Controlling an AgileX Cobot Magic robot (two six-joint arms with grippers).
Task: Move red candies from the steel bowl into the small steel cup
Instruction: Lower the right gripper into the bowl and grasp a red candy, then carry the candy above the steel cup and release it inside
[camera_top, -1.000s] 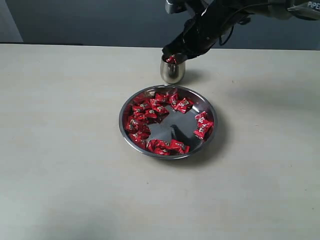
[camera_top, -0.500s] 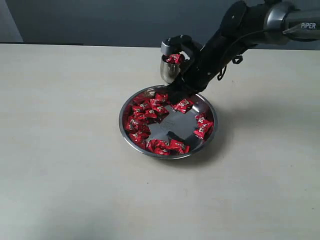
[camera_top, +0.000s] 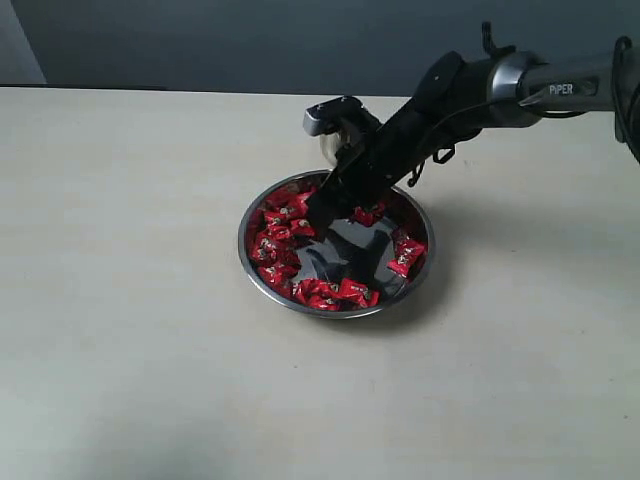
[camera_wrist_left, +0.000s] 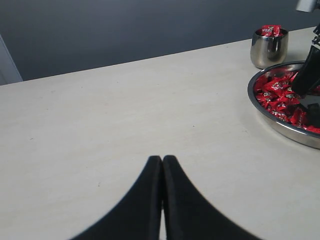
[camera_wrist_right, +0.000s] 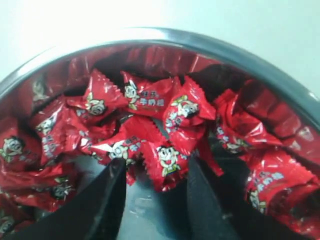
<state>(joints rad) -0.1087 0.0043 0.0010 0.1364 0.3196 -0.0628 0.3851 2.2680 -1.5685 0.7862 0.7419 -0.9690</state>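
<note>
1. My right gripper (camera_top: 322, 212) is down inside the steel bowl (camera_top: 250, 262). It sits on the side of the bowl nearest the small steel cup (camera_wrist_left: 269, 49). My arm slants in from the right, over the bowl's far rim.
2. Its jaws stand spread. My wrist view shows the two dark fingers (camera_wrist_right: 107, 200) apart, with their tips low over the heap. One wrapped candy lies in the gap between them. I cannot tell whether either tip touches it, and nothing is pinched.
3. The red candies (camera_top: 278, 232) lie in the bowl, thickest along its left and far sides. A row lies at the near rim and a small cluster on the right. The middle of the bowl shows bare steel.
4. Up close, the wrappers are shiny red with crimped ends — each has a small pale cartoon face printed on it.
5. The small steel cup stands upright on the table (camera_wrist_left: 100, 115), just beside the bowl's far rim. I cannot tell whether the two touch. Red candies are heaped at its mouth, rising above the rim. In the exterior view my right arm hides most of the cup.
6. My left gripper (camera_wrist_left: 161, 160) is well apart from the bowl and the cup, above bare table. Its jaws are pressed together tip to tip — nothing is between them.
</note>
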